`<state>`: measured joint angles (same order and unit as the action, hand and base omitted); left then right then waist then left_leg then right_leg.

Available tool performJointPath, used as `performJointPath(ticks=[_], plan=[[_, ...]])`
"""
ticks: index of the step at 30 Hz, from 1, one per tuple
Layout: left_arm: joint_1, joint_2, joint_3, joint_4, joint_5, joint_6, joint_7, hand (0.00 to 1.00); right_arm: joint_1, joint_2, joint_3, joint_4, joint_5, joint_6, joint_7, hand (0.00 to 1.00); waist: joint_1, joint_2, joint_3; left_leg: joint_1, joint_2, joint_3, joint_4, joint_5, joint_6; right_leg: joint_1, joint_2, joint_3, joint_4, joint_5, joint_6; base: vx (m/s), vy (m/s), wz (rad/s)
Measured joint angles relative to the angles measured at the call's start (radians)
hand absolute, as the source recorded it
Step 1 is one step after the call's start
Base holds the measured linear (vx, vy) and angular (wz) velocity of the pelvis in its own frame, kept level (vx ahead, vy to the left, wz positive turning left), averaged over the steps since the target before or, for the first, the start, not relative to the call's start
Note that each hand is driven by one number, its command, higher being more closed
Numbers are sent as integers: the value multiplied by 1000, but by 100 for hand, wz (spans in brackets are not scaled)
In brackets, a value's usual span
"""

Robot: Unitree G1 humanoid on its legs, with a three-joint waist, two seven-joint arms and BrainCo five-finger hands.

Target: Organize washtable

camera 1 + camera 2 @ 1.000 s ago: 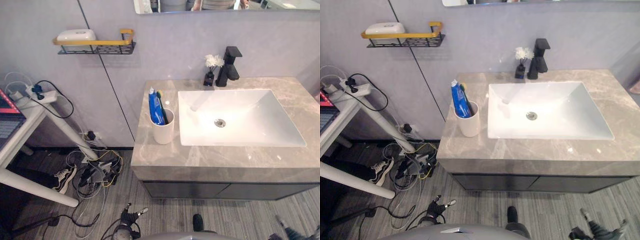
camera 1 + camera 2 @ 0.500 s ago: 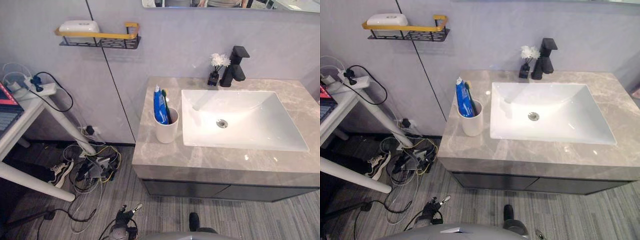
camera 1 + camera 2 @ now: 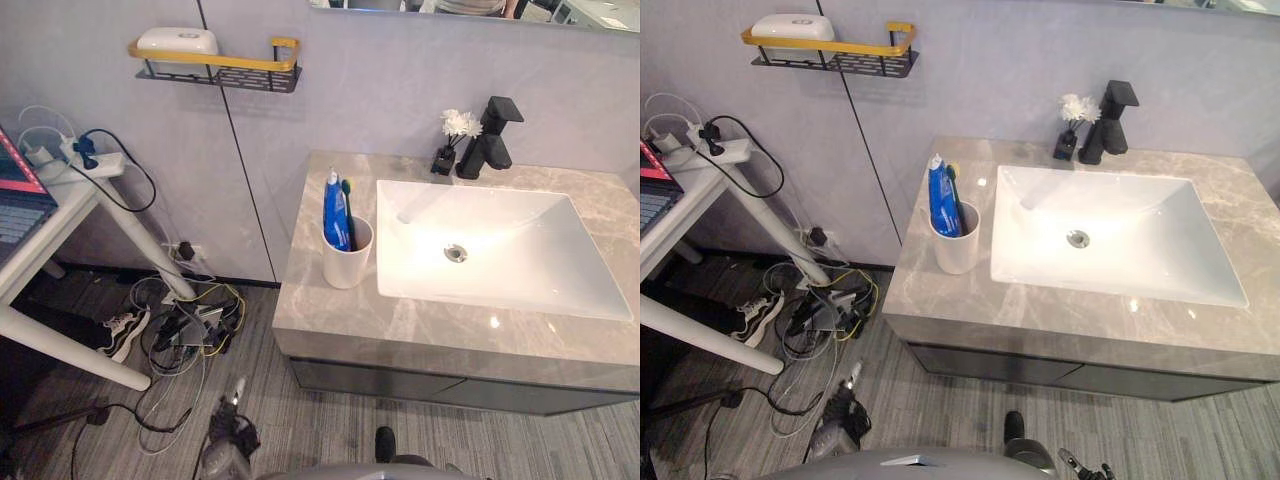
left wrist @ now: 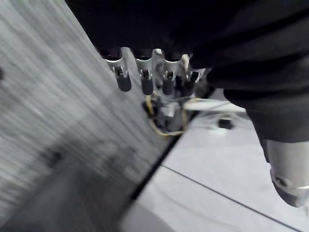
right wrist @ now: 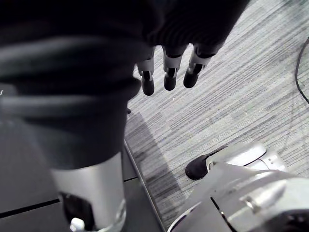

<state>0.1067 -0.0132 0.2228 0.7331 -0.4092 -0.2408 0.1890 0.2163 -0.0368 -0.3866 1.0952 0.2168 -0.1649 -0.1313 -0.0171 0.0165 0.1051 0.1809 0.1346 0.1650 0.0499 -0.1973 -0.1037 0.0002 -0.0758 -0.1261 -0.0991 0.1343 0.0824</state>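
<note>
A white cup (image 3: 346, 262) stands on the grey marble counter (image 3: 330, 312), just left of the white sink (image 3: 520, 285). A blue toothpaste tube (image 3: 335, 212) and a toothbrush (image 3: 348, 205) stand upright in it. My left hand (image 3: 226, 448) hangs low over the floor, in front of the cabinet's left end and far below the cup. In its wrist view the left hand (image 4: 145, 79) has relaxed fingers and holds nothing. My right hand (image 5: 166, 72) also hangs open over the grey floor, with nothing in it.
A black faucet (image 3: 490, 138) and a small vase of white flowers (image 3: 455, 135) stand behind the sink. A wall shelf (image 3: 222, 70) with a yellow rail carries a white soap box (image 3: 177, 40). A white table (image 3: 60, 205) stands at the left, with tangled cables (image 3: 190, 330) on the floor.
The camera has moved, so the whole scene sits further right. My left hand has turned, its fingers now pointing up the picture. The cup and its contents stand as before.
</note>
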Motion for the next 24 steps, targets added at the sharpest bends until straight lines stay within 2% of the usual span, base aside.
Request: performJointPath(ticks=[3, 8, 10, 13, 16, 19, 21, 24], plan=[[11, -12, 37, -205, -14, -45, 20, 0, 0, -4, 16, 0, 0, -4, -2, 0, 0, 1, 0, -1, 2, -1, -1, 0, 0, 0, 0, -1, 0, -1, -1, 0, 0, 0], [10, -16, 84, -547, -14, -89, 70, 0, 0, -20, 41, 0, 0, -8, 1, 0, -2, 4, 1, -1, 3, -3, -1, 0, 0, -1, 1, -4, 0, -1, -2, 0, 0, 0], [9, -16, 82, -633, -6, -96, 85, 0, 0, -20, 41, 1, 0, -8, 3, 0, -2, 4, 1, -2, 2, -4, -2, 0, 0, 0, 1, -6, 0, -1, -2, 0, 0, 0], [7, -14, 49, -794, 16, -145, 98, 0, 0, -22, 41, 3, 2, -11, 11, 0, -3, 6, 0, -2, 0, -6, -2, 0, 0, 1, 1, -10, 0, -1, -2, 5, 3, 4], [6, -19, -57, -936, 43, -169, 86, 0, 7, -22, 40, 9, 18, -22, 17, 0, -3, 2, -9, -33, -7, -13, 14, 2, 2, -17, -8, -15, 4, 2, 0, -9, 9, 10], [7, -20, -184, -1022, 41, -186, 36, 0, 9, -23, 39, 17, 39, -23, 22, 0, -3, 8, -12, -35, -10, -10, 21, 2, 2, -18, -11, -10, 7, 5, 2, -17, 4, -4], [7, -19, -302, -1069, 21, -187, -25, 0, 12, -23, 40, 17, 39, -25, 23, 0, -4, 9, -13, -36, -11, -6, 26, 2, 2, -19, -11, -1, 7, 7, 1, -37, 2, -7], [5, -17, -412, -1091, 19, -186, -94, 0, 15, -24, 40, 17, 39, -24, 25, 0, -4, 10, -15, -43, -11, -2, 33, 1, 2, -25, -12, 2, 7, 6, 1, -50, -2, -5]])
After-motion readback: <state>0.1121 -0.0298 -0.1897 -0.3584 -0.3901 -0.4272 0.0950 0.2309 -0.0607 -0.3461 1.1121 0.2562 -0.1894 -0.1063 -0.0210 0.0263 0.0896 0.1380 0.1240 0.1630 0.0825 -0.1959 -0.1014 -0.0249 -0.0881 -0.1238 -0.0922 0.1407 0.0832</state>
